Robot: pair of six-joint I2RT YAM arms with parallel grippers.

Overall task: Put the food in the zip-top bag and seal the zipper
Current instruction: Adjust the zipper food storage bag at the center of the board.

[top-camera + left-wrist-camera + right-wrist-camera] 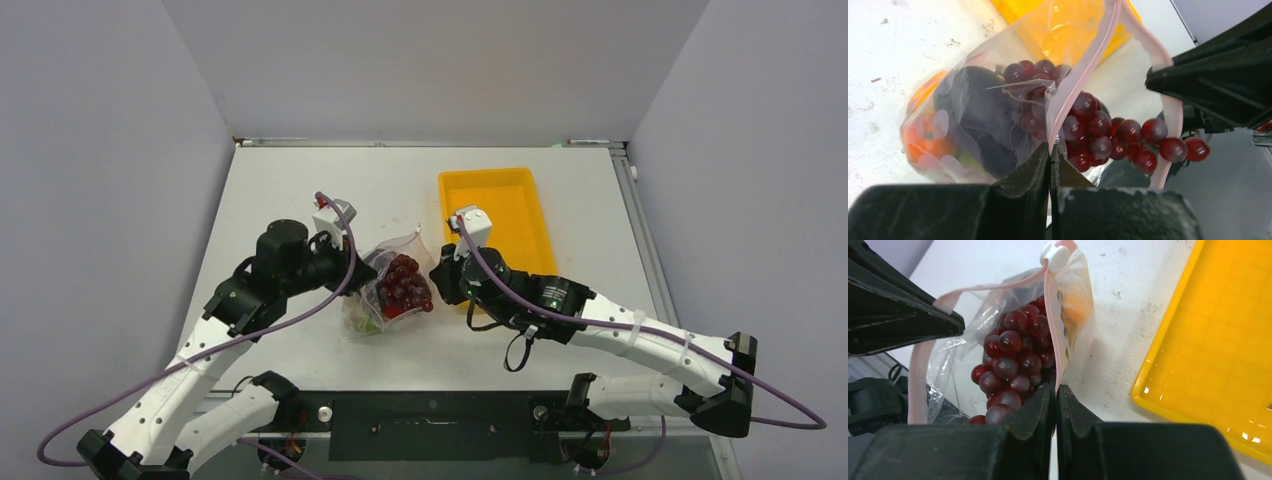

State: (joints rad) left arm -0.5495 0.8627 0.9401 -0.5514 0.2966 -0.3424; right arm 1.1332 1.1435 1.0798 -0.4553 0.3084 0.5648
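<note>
The zip-top bag point(372, 312) lies between my two grippers with its mouth held apart. A dark red grape bunch point(1108, 135) sits in the mouth, a few grapes spilling past the rim. Deeper inside lie a purple eggplant point(978, 110) and orange pieces point(923, 142). My left gripper point(1050, 152) is shut on one lip of the pink zipper point(1083, 65). My right gripper point(1054, 389) is shut on the other lip of the zipper point(1048, 305), whose white slider point(1057, 254) sits at the far end.
The yellow tray point(495, 215) stands just behind and to the right of the bag, close to the right wrist. The table's back edge point(420, 142) meets the grey walls.
</note>
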